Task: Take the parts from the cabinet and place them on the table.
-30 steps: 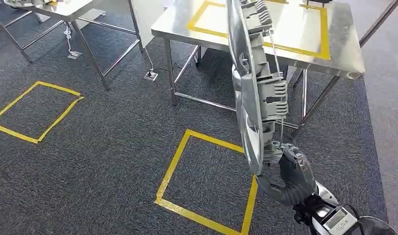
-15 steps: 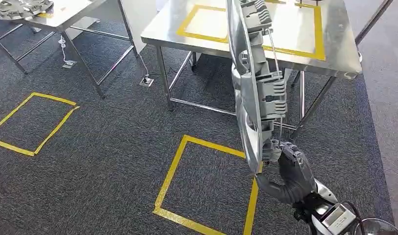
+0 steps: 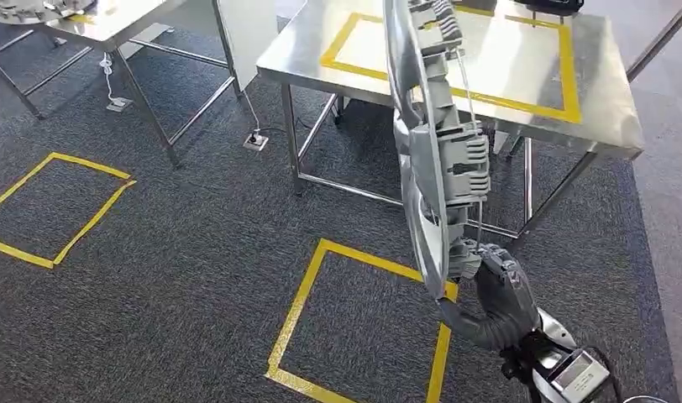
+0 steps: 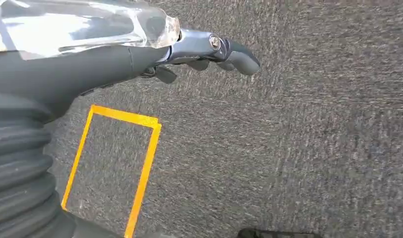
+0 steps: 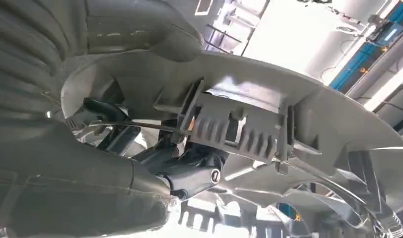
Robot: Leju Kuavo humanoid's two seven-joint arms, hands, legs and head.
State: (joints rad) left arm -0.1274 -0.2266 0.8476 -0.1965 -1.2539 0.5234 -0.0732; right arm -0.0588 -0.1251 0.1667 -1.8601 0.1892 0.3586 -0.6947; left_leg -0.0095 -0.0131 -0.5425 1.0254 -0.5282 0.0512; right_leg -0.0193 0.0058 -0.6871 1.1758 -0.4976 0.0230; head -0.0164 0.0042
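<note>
Silver wheel-cover part (image 3: 430,159) gripped at its lower rim by the right hand (image 3: 499,290), held on edge above grey carpet (image 3: 178,260).

Long axis running up and away toward the steel table (image 3: 606,109) with its yellow-taped rectangle (image 3: 564,75); ribbed back facing right. Open carpet lying left. Left hand (image 4: 209,49) hanging, fingers open on nothing.

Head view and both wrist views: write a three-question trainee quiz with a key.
1. True or false: the grey part already lies on the steel table.
2. Which robot hand grips the part? A) left B) right
3. Fill in: the yellow tape square on the floor lies on grey ____.

Key:
1. False; the right robot hand holds it upright, edge-on, in front of the table.
2. B; the left robot hand holds nothing.
3. Carpet.
</note>
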